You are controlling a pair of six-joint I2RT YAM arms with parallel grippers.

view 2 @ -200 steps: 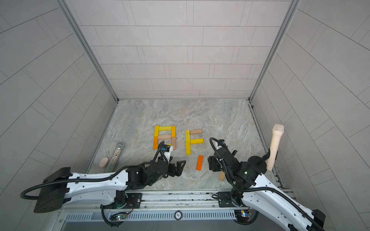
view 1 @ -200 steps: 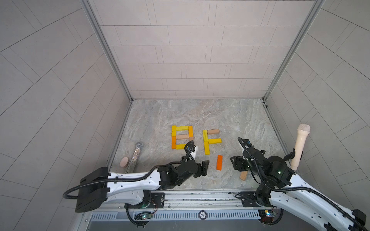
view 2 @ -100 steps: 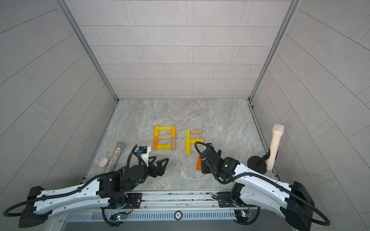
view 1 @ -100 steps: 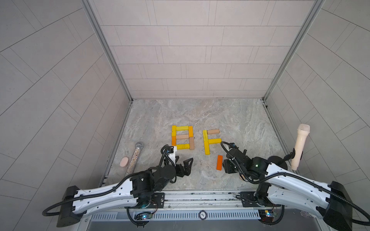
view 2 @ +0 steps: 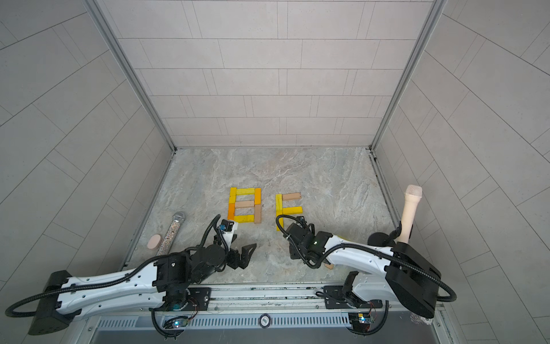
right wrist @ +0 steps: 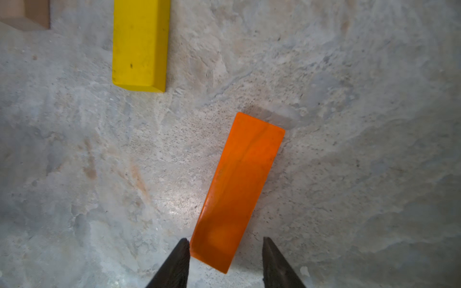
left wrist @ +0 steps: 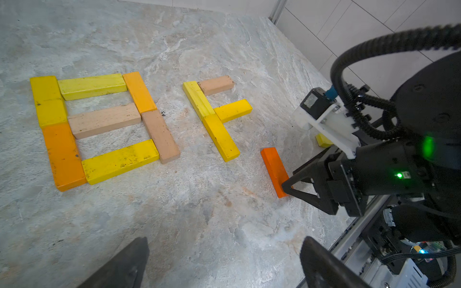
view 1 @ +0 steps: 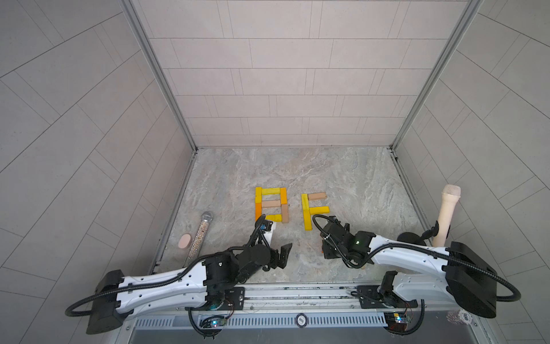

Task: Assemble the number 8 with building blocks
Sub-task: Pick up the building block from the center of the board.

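Eight bars lie closed up as a finished number 8 [view 1: 271, 204] mid-tabletop [view 1: 342, 178], seen in both top views. Just beside it, four more bars make an F-shaped start [view 1: 306, 211], by my reading a second figure. Near the front edge the left claw [view 1: 279, 256] hangs spread wide and empty. The right arm [view 1: 401, 253] reaches in low; its wrist hides the spot just in front of the F. A silver glitter cylinder [view 1: 200, 235] lies by the left wall and a cream cylinder [view 1: 446, 214] stands at the right. Neither is a block.

Left wrist view: an orange block [left wrist: 273, 169] lies flat and loose, near the foot of the F but apart from it. The right claw [left wrist: 290, 179] is down at the block's near end, tips at tabletop level.

Right wrist view: the fingertips [right wrist: 179, 259] straddle that near end. One tip touches the block's edge and the other stands off with a gap. The block lies skewed to the jaws. So the jaws are parted, with nothing pinched yet.

Judgement: the step in hand is picking up the orange block for the F's open right side. The next move calls for a square close, since the skew may twist the block. After that comes a lift, then setting the block down against the outer ends of the F's arms.
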